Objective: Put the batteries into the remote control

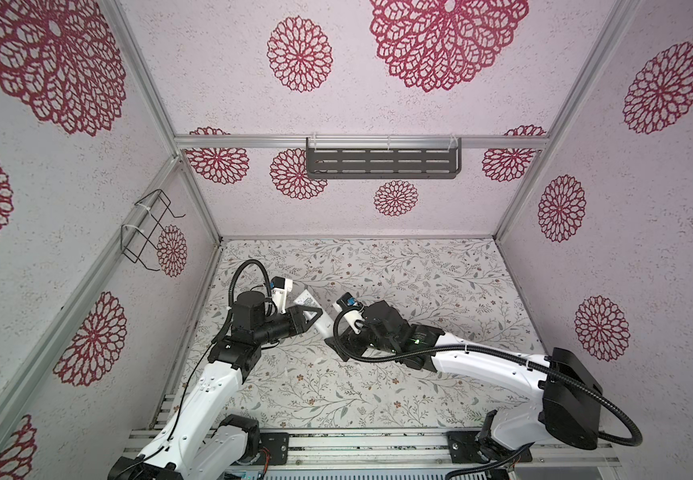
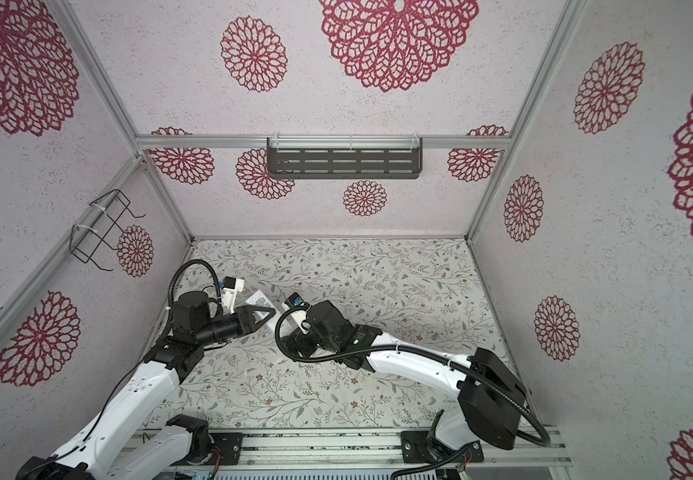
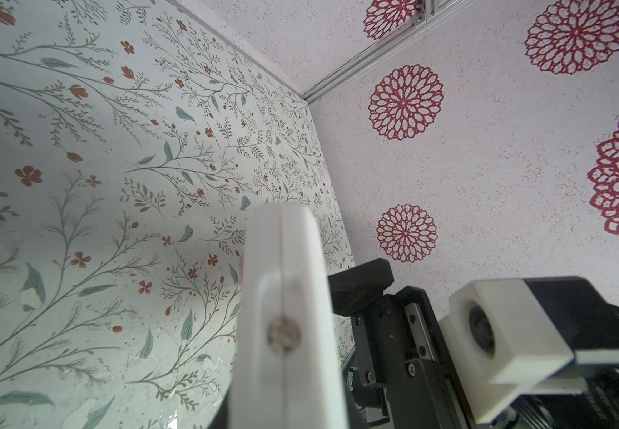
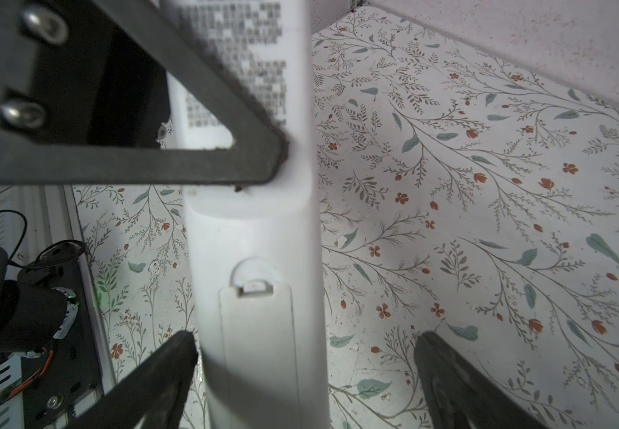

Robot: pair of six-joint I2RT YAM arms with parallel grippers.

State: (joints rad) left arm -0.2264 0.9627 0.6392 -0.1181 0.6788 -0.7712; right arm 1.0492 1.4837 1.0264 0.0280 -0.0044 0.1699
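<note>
The remote control [image 1: 307,299] is white and slim, and it hangs above the floral table with its labelled back up. My left gripper [image 1: 309,316] is shut on its middle; one dark finger [image 4: 189,159] crosses the label. In the right wrist view the remote control [image 4: 259,237] shows a closed battery cover [image 4: 259,334]. My right gripper [image 4: 308,347] stands open around that end, with one fingertip [image 4: 183,347] close to the remote's side and the other well apart. In a top view my right gripper [image 2: 291,328] sits just right of the remote control [image 2: 258,298]. The batteries are out of view.
The table [image 1: 419,282] has a leaf and flower print. A dark slotted shelf [image 1: 382,162] hangs on the back wall and a wire rack [image 1: 149,232] on the left wall. An aluminium rail [image 1: 357,446] runs along the front edge.
</note>
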